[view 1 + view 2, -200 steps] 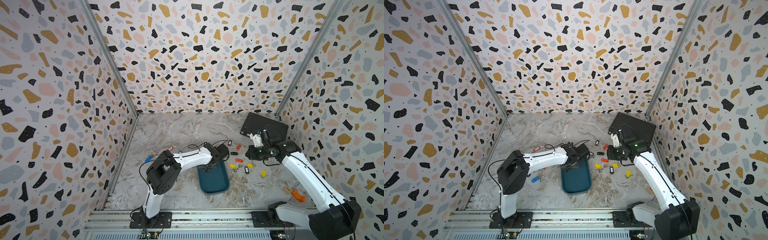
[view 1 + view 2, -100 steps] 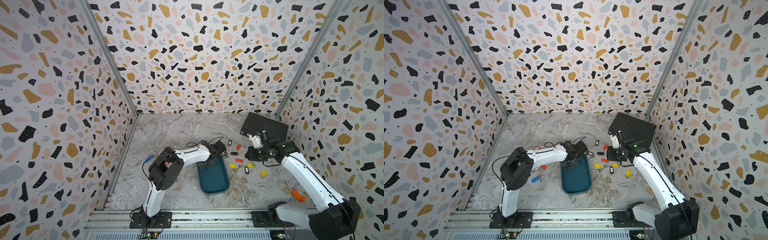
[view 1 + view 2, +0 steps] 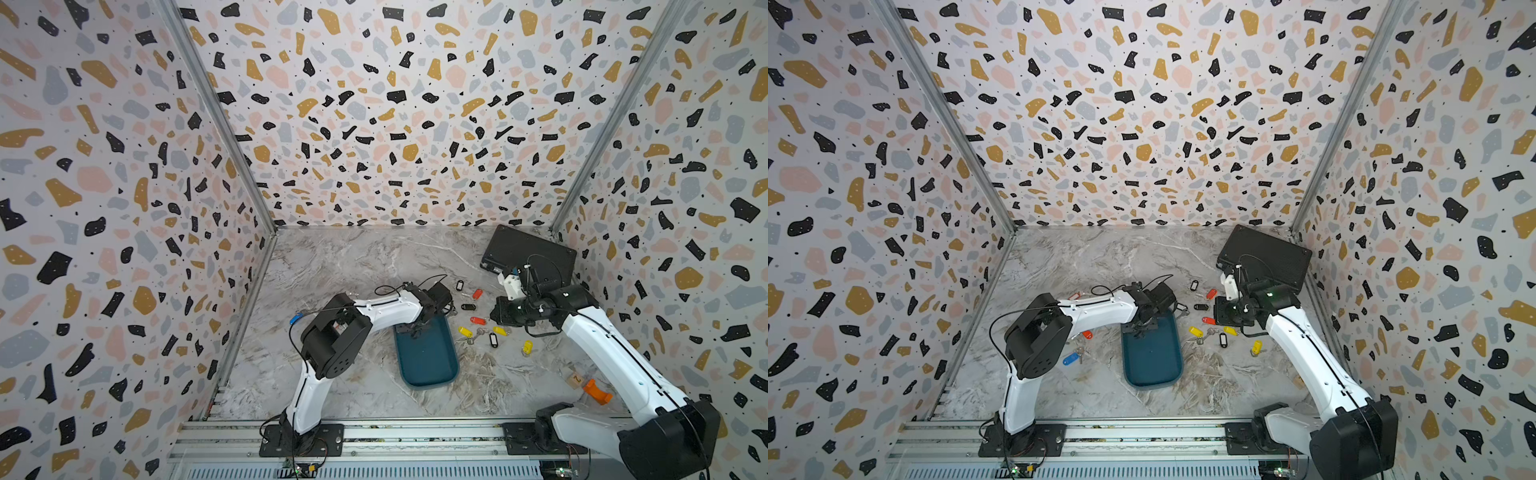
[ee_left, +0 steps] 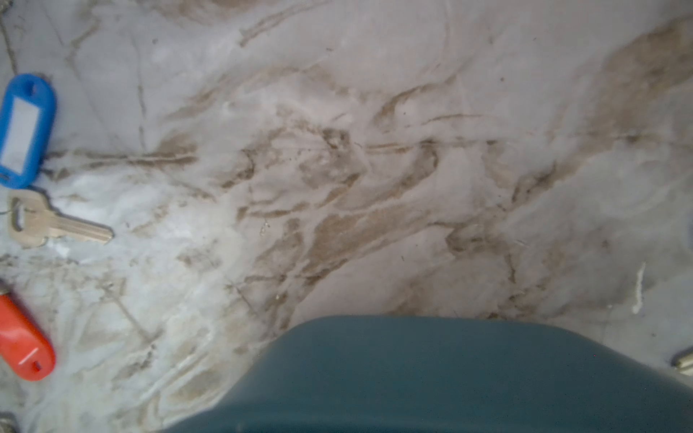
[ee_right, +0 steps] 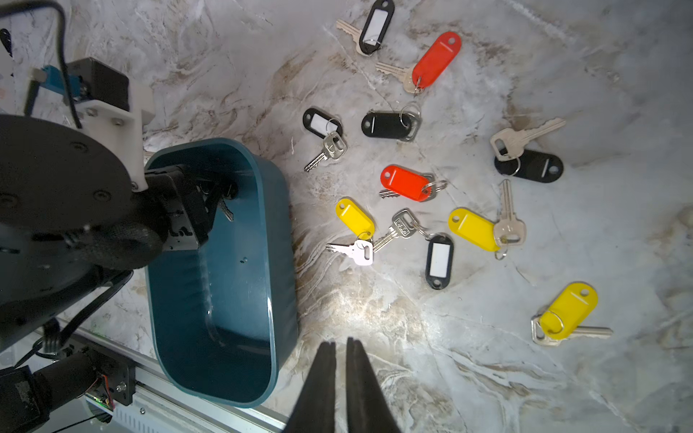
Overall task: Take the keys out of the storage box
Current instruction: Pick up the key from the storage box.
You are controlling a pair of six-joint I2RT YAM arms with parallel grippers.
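Seen from above with the far wall at 12 o'clock, the left gripper (image 5: pixel 221 198) reaches down into the 12 o'clock end of the box (image 3: pixel 432 361). Its jaws are set narrow about a lone key (image 5: pixel 227 213) close to the box wall. Whether the fingers actually pinch that key cannot be told, since their dark tips merge with the gripper body.

The box sits near the middle of the table (image 3: pixel 353 266), its long sides running roughly 12 to 6.

The right gripper (image 5: pixel 340 346) hangs above the table at the box's 2 o'clock. Its fingers are almost together, with a sliver of light between them, and they grasp nothing.

From 1 to 3 o'clock of the box, the keys (image 5: pixel 405 183) lie scattered on the table, with tags in red, yellow and black.

Two more lie at the box's 9 o'clock beside the left arm, one on a blue tag (image 3: pixel 1071 358) and one on a red tag (image 3: pixel 1087 334).

A black case (image 3: pixel 528 253) lies in the far corner at 1 o'clock.
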